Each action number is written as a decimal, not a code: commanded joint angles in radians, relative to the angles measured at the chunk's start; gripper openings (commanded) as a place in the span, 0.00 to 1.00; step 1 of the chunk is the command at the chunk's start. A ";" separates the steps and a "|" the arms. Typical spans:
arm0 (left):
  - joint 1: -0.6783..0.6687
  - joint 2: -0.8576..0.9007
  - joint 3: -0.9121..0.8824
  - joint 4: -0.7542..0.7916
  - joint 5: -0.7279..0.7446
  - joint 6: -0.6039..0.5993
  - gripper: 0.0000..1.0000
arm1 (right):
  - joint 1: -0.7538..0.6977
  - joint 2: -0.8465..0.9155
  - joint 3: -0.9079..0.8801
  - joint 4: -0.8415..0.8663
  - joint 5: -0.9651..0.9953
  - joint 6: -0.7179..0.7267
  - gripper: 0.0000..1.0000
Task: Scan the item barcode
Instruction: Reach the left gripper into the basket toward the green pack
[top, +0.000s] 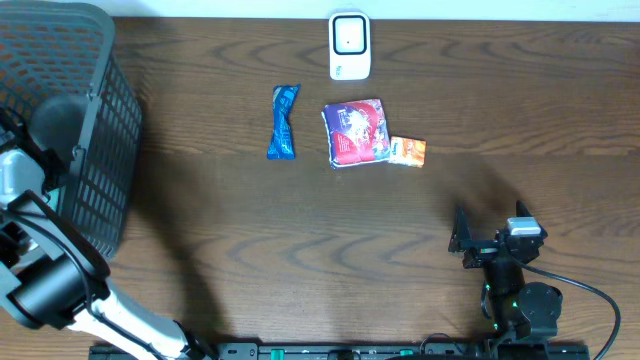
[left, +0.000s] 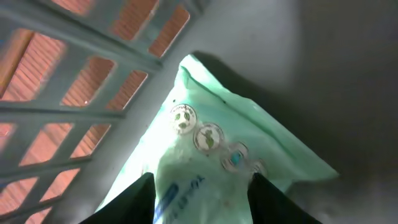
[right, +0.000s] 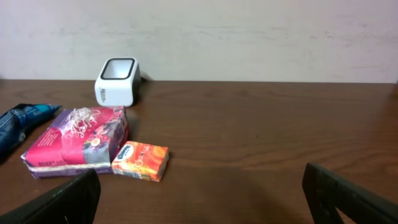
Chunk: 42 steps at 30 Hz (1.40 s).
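Green packet (left: 217, 155) between left jaws

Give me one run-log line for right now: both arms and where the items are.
left pincer: inside basket, shut on green packet | right pincer: open, empty | scanner: idle | purple pack, orange box, blue wrapper: on table

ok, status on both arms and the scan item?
Left pincer inside the basket, closed on a pale green packet. Right pincer open, empty, parked. Scanner unobstructed; three items lie before it.
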 joint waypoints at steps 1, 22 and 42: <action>0.002 -0.103 -0.003 -0.001 0.034 0.003 0.49 | -0.006 -0.006 -0.004 -0.001 -0.003 -0.010 0.99; 0.039 0.040 -0.026 -0.108 0.000 0.141 0.50 | -0.006 -0.006 -0.004 -0.001 -0.003 -0.010 0.99; 0.143 0.063 -0.026 -0.060 0.008 0.098 0.07 | -0.006 -0.006 -0.004 -0.001 -0.003 -0.010 0.99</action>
